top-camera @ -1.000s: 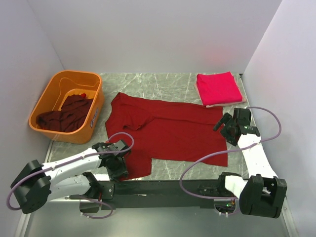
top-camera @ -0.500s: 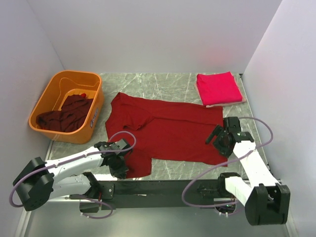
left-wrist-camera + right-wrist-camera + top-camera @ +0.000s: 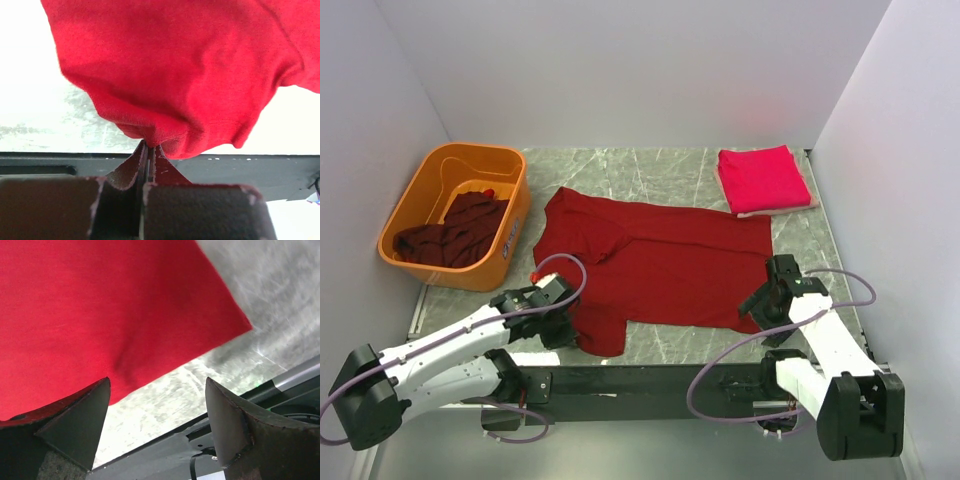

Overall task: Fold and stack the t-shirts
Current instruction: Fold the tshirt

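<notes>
Table: grey marbled top, walled at the back and on both sides. Your open room is the bare strip along the back, between the tub and the folded t-shirt, plus a narrow strip at the near edge by the black rail. Spread t-shirt: dark red, lying flat across the middle with its collar end toward the tub and its near left corner bunched. Orange tub: far left by the wall, just beside the spread t-shirt's sleeve, holding crumpled t-shirts in dark maroon. Folded t-shirt: crimson-pink, in the back right corner, up against the spread one. Left arm: stretched low from its base rightward to the shirt's near left corner. Right arm: bent, reaching leftward to the near right corner. Left gripper: pressed together, pinching the hem of the spread t-shirt. Right gripper: jaws spread wide across that corner's edge, one finger over cloth and the other over bare table; you cannot tell whether it touches.
</notes>
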